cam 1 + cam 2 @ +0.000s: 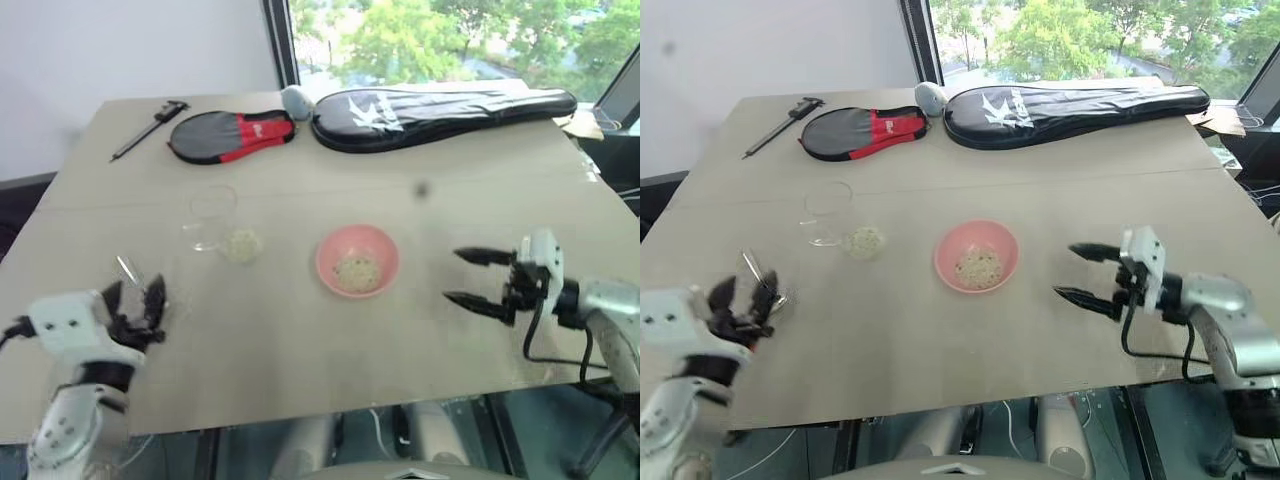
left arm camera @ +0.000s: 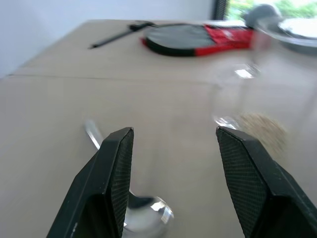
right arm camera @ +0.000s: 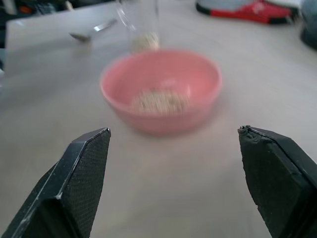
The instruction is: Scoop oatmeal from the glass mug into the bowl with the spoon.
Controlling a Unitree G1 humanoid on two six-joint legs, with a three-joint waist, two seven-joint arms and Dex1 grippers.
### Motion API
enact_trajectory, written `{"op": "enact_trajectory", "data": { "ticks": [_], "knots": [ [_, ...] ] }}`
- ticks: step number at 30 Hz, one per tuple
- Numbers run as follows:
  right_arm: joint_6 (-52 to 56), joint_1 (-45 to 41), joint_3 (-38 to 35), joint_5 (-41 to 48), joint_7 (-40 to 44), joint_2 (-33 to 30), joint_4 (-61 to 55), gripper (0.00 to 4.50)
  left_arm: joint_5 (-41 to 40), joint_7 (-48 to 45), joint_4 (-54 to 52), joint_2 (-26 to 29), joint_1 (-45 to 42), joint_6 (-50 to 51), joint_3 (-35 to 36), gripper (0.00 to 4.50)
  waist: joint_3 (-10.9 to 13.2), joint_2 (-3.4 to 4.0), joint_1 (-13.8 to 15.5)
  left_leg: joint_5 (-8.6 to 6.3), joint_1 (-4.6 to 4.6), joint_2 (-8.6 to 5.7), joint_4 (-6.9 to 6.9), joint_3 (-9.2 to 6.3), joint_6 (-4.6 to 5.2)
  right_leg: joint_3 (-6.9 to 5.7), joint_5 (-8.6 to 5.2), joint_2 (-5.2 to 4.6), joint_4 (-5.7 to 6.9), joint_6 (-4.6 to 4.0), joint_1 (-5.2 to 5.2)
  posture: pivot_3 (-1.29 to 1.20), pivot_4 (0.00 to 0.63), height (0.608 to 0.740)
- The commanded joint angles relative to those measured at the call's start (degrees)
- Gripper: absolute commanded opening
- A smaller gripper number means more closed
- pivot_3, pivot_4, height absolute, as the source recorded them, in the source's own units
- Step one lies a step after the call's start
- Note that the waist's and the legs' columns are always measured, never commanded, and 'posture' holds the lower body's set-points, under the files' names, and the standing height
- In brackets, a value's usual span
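Observation:
The pink bowl [image 1: 357, 260] sits mid-table with some oatmeal [image 1: 355, 272] in it. Left of it stands the clear glass mug [image 1: 211, 216]. A small heap of oatmeal [image 1: 241, 244] lies at the mug's base on its right side; I cannot tell whether it is inside the glass. The silver spoon [image 2: 142, 219] lies flat on the table at the front left. My left gripper [image 1: 135, 298] hovers over it, open, with the spoon's bowl showing between its fingers [image 2: 113, 188]. Right of the bowl, my right gripper [image 1: 470, 277] is wide open, points toward it and holds nothing.
At the table's far side lie a black racket case [image 1: 440, 112], a black and red paddle cover [image 1: 232, 135], a grey ball [image 1: 296, 100] and a black caliper [image 1: 150, 127]. The table's front edge runs beneath both arms.

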Motion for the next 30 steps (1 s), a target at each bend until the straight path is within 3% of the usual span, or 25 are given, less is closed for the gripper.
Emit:
{"op": "enact_trajectory", "data": {
  "ticks": [1,5,15,27,30],
  "knots": [
    [6.67,-4.23,-0.04,5.44,-1.69,-0.51,-5.71,4.16,-3.48,5.75,-0.06,3.11,-4.21,8.75,4.31,2.71,0.01,-0.06,0.09,0.00,-0.04,-0.01,0.00,-0.02,-0.05,-0.02,0.02,-0.01,-0.02,-0.04,-0.01,0.00,0.150,0.740],
    [11.60,-8.44,1.06,8.66,-2.83,-1.31,-11.81,4.16,-2.76,6.67,4.94,5.71,-9.16,13.51,2.99,2.71,0.01,-0.11,0.10,0.09,-0.14,-0.15,-0.01,-0.02,-0.31,0.01,0.14,-0.11,-0.04,-0.23,-0.10,0.00,0.150,0.740],
    [15.68,-11.30,1.45,11.72,-6.96,-0.84,-17.20,4.16,-1.58,9.12,15.44,4.43,-17.69,18.83,2.28,2.71,0.02,-0.18,0.07,0.06,-0.15,-0.16,-0.04,-0.03,-0.39,0.03,0.14,-0.12,-0.11,-0.23,-0.12,0.00,0.150,0.740],
    [16.32,-11.60,1.00,12.99,-8.76,-0.94,-18.36,4.16,0.98,7.51,21.90,5.59,-19.08,25.62,-0.71,2.71,0.01,-0.15,0.06,0.01,-0.13,-0.17,-0.06,-0.01,-0.50,0.06,0.15,-0.14,-0.08,-0.23,-0.14,0.00,0.150,0.740],
    [16.28,-11.61,1.15,13.07,-9.04,-1.06,-18.47,4.16,2.08,8.31,23.13,5.11,-19.28,26.84,-0.21,2.02,-0.06,-0.03,0.05,0.01,-0.10,-0.17,-0.06,-0.02,-0.50,0.07,0.15,-0.14,-0.04,-0.24,-0.14,0.00,0.150,0.740]
  ]
}}
